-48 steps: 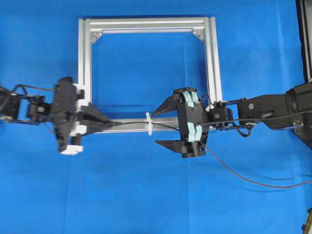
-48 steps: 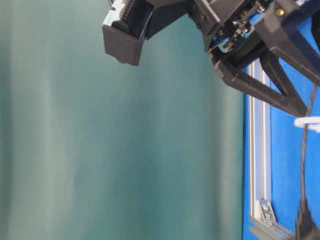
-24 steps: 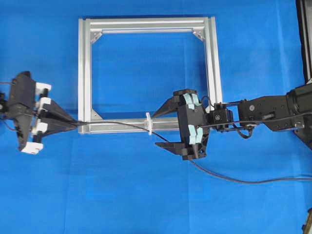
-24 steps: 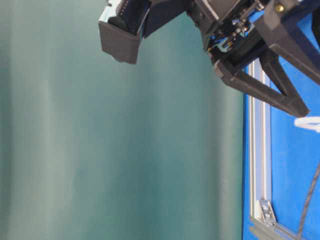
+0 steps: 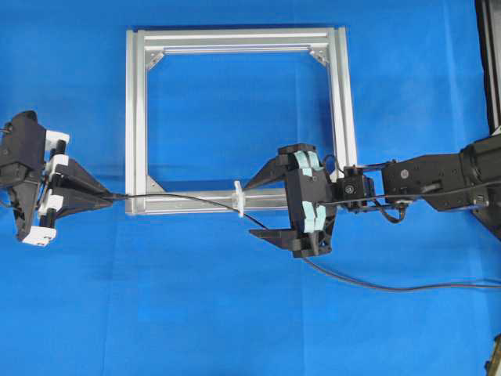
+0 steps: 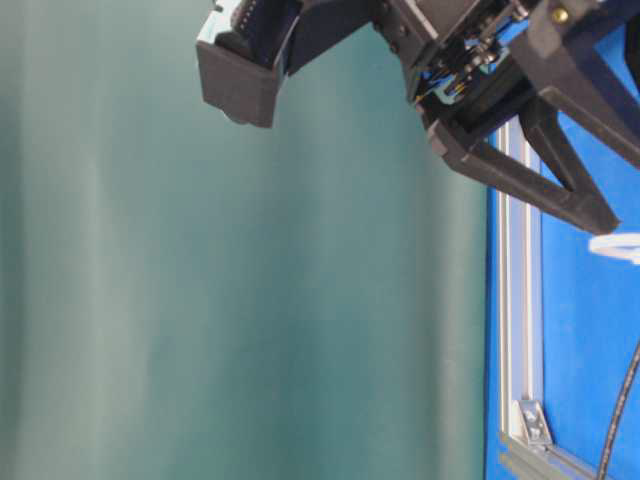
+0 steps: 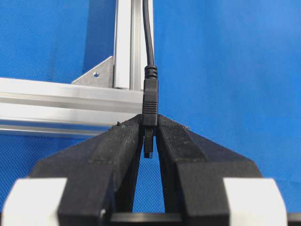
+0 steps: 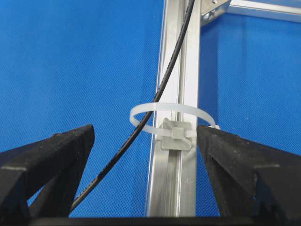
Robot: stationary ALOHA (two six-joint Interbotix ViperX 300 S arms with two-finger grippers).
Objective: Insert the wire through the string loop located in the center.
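The wire runs along the frame's near rail, passing through the cable-tie loop. The left gripper, off the frame's near-left corner, pinches the plug in line with the wire. The right gripper straddles the loop, fingers spread, holding nothing.

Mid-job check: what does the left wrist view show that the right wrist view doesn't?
Only the left wrist view shows the plug clamped between the left tool's fingers, with a corner bracket behind. Only the right wrist view shows the wire running through the loop, and the right tool open, its fingers either side of the loop and touching nothing. Both show the wire, the frame and the blue cloth.
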